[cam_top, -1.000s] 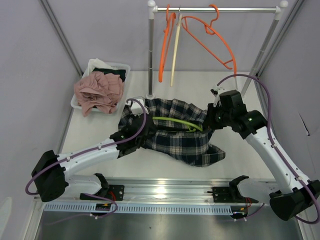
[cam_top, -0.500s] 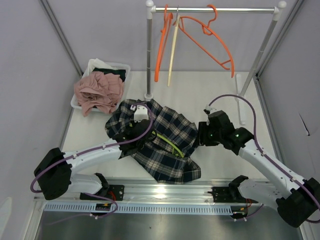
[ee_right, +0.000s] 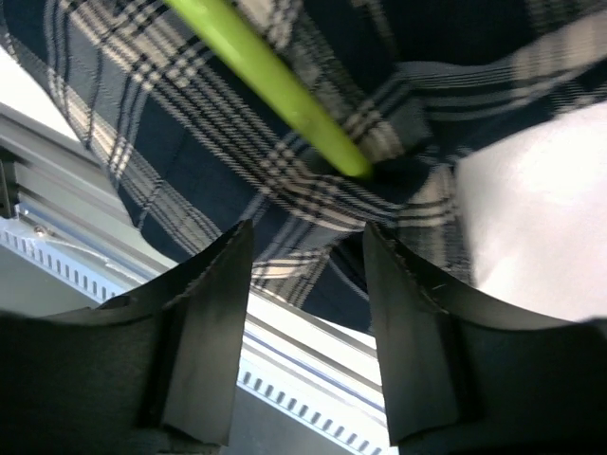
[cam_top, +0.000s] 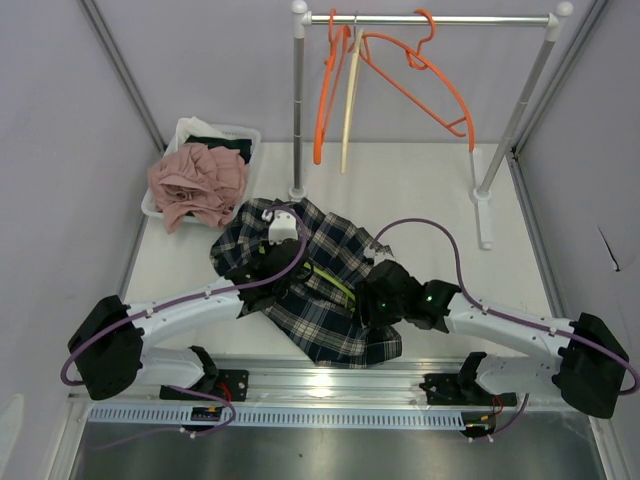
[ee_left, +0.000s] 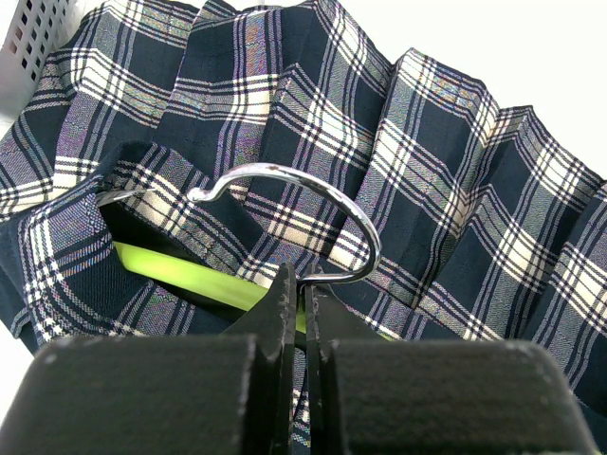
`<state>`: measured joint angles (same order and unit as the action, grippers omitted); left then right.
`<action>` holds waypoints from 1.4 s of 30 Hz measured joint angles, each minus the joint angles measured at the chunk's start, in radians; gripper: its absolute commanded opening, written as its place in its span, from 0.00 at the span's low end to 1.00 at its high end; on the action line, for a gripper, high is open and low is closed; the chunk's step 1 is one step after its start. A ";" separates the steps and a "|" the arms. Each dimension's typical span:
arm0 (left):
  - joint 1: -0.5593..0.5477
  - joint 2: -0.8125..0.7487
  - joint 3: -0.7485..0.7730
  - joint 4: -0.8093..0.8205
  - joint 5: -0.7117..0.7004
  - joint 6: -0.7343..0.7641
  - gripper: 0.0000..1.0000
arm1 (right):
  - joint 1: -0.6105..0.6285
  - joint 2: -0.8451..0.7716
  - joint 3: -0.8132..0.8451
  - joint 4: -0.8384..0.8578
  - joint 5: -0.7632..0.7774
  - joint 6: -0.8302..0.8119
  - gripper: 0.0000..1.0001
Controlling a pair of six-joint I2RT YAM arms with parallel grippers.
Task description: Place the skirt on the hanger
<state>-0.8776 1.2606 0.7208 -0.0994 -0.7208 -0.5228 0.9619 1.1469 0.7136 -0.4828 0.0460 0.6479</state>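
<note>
The navy-and-white plaid skirt (cam_top: 325,320) lies crumpled on the table with the lime-green hanger (cam_top: 335,284) threaded through it. In the left wrist view the skirt (ee_left: 455,142) covers most of the frame, and the green bar (ee_left: 180,270) shows through a gap in the cloth. My left gripper (ee_left: 305,281) is shut on the neck of the hanger's metal hook (ee_left: 356,213). My right gripper (ee_right: 308,232) stands open over the skirt's near right edge (ee_right: 190,142), just below the hanger's green tip (ee_right: 285,104), with nothing between its fingers. In the top view it sits at the skirt's right side (cam_top: 366,300).
A clothes rack (cam_top: 430,18) stands at the back with orange hangers (cam_top: 425,85) and a cream one (cam_top: 349,100); its foot (cam_top: 484,215) rests on the table. A white basket (cam_top: 238,132) with pink cloth (cam_top: 198,182) sits back left. The metal front rail (ee_right: 57,209) lies close under my right gripper.
My right gripper opened, let go of the skirt and swung from the back right to the near side. The skirt and hanger turned and settled toward the front left.
</note>
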 measured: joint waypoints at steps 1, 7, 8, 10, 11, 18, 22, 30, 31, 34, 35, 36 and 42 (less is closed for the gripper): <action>0.000 0.000 0.000 0.000 0.000 0.000 0.00 | 0.014 0.011 0.000 0.011 0.003 0.008 0.57; 0.000 0.003 0.001 -0.001 0.004 0.006 0.00 | 0.071 0.091 0.000 0.043 0.032 0.039 0.55; 0.000 0.005 0.002 -0.001 0.007 0.008 0.00 | 0.076 0.100 0.000 0.043 0.041 0.042 0.55; 0.000 0.008 0.003 -0.001 0.010 0.011 0.00 | 0.082 0.116 0.000 0.040 0.057 0.049 0.49; 0.000 0.010 0.004 -0.001 0.010 0.012 0.00 | 0.083 0.121 0.000 0.037 0.066 0.053 0.45; 0.001 0.016 0.010 -0.002 0.012 0.027 0.00 | 0.082 0.125 0.000 0.005 0.117 0.061 0.00; 0.003 0.016 0.016 -0.013 0.016 0.031 0.00 | 0.032 0.110 0.019 -0.058 0.140 0.043 0.00; 0.011 0.019 0.058 -0.059 0.027 0.038 0.00 | -0.100 0.023 0.172 -0.113 0.131 -0.037 0.41; 0.011 0.023 0.064 -0.061 0.029 0.039 0.00 | -0.080 0.023 0.171 -0.106 0.127 -0.037 0.44; 0.012 0.037 0.069 -0.064 0.034 0.041 0.00 | -0.019 0.031 0.132 -0.079 0.109 -0.018 0.52; 0.012 0.042 0.069 -0.064 0.036 0.042 0.00 | -0.002 0.035 0.107 -0.070 0.100 -0.008 0.57; 0.012 0.044 0.069 -0.064 0.037 0.042 0.00 | 0.016 0.042 0.082 -0.064 0.095 0.005 0.58; 0.013 0.048 0.069 -0.060 0.040 0.044 0.00 | 0.070 0.097 -0.001 -0.044 0.086 0.067 0.63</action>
<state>-0.8646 1.3090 0.7895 -0.1596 -0.6804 -0.4786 1.0321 1.2442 0.7128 -0.5270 0.1318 0.7147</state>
